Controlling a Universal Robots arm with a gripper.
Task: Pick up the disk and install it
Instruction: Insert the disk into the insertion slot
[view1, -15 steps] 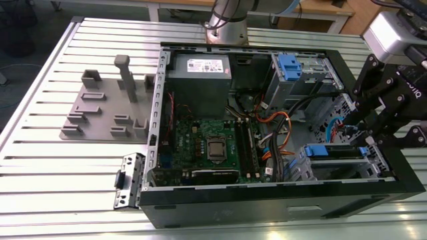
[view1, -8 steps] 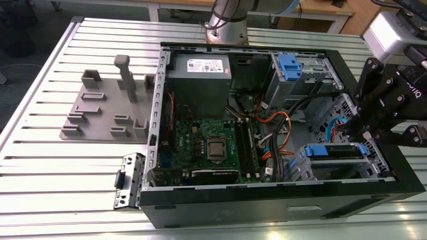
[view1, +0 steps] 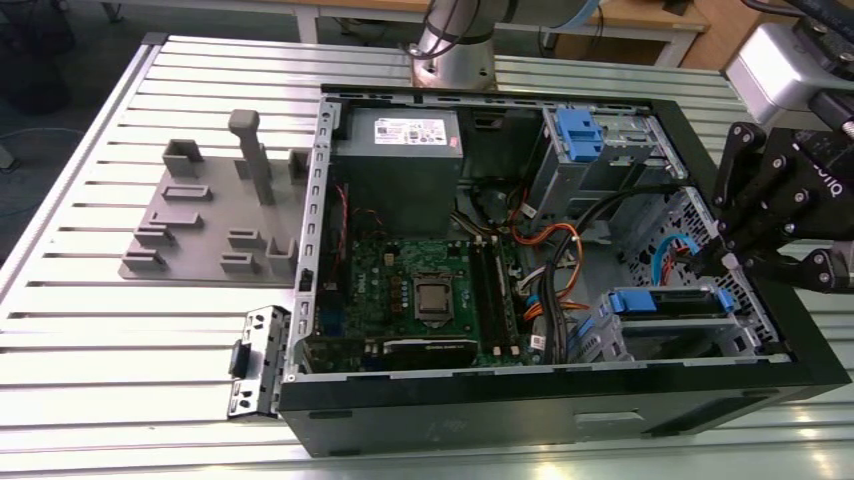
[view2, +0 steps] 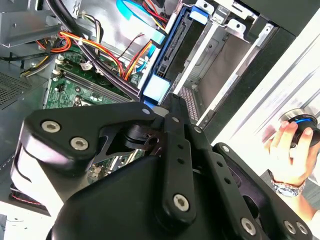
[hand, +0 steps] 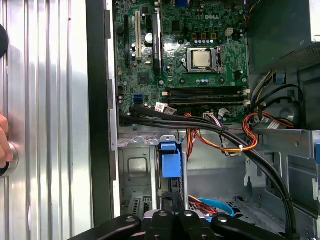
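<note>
At the lower drive bay of the open computer case (view1: 747, 395), on the exterior view's right, we found the disk (view1: 671, 302) already seated edge-on in its slot, blue bracket outward. Our gripper (view1: 731, 262) hung just above its end; we could not tell whether the jaws gripped or had let go. We judged the installing nearly or fully done. A person's hand (view2: 290, 152) rested on the table outside the case.

The disk (view1: 671, 301) sits at lower right of the exterior view, inside the case. Its blue bracket faces up. It stands on edge in the second wrist view (view2: 172, 52).
</note>
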